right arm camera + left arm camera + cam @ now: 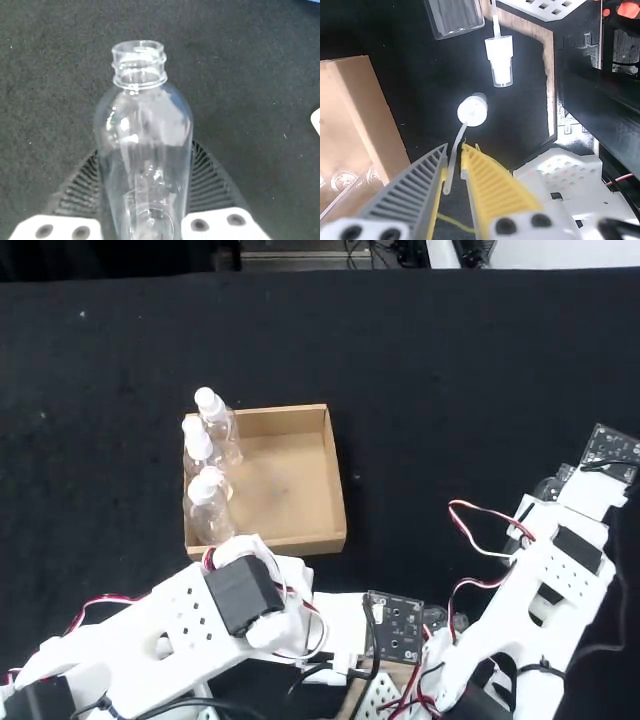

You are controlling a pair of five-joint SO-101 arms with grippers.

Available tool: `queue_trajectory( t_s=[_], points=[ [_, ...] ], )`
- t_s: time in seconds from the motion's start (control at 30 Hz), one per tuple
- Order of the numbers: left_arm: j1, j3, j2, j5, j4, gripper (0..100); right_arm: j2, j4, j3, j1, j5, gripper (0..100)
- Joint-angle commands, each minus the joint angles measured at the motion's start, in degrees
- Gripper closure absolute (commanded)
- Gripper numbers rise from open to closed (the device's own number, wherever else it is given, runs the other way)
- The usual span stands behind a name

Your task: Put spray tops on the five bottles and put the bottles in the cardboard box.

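**Both grippers loaded, three bottles boxed**

We see the left gripper point(453, 150) pinched almost closed on the thin tube of a spray top point(472, 110). The top's white cap sits just past the fingertips, over the black table point(420, 75). A second spray top point(499, 57) lies on the table near it. Beyond that is one end of a clear bottle point(454, 17); we cannot tell whether this is the one the other arm holds.

The right gripper point(145, 150) has its jaws pressed against the sides of an open bottle point(142, 130), gripping the lower body. The bare neck points away from the wrist.

From above, the cardboard box point(338, 490) rests on the table with three topped bottles point(200, 445) standing upright in a row along one wall. The left arm point(200, 620) sits just beside the box's near edge. The right arm point(550, 580) is well apart from the box, off to the other side.
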Motion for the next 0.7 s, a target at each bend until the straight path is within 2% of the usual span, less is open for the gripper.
queue_trajectory(
  t_s=[0.0,0.4,0.57,0.67],
  points=[
    [0.6,-2.5,-0.6,0.6,0.3,97,0.0,-1.4,-0.9,0.5,0.4,98.7],
    [0.0,-15.6,-0.6,12.5,0.4,97,0.0,-1.1,-1.9,0.5,0.4,98.7],
    [-0.2,-26.0,-0.5,17.5,0.4,97,0.0,-1.2,-2.1,0.5,0.4,98.7],
    [-4.8,-33.5,-0.1,18.4,0.4,97,0.0,-1.1,-2.0,0.5,0.4,98.7]
  ],
)
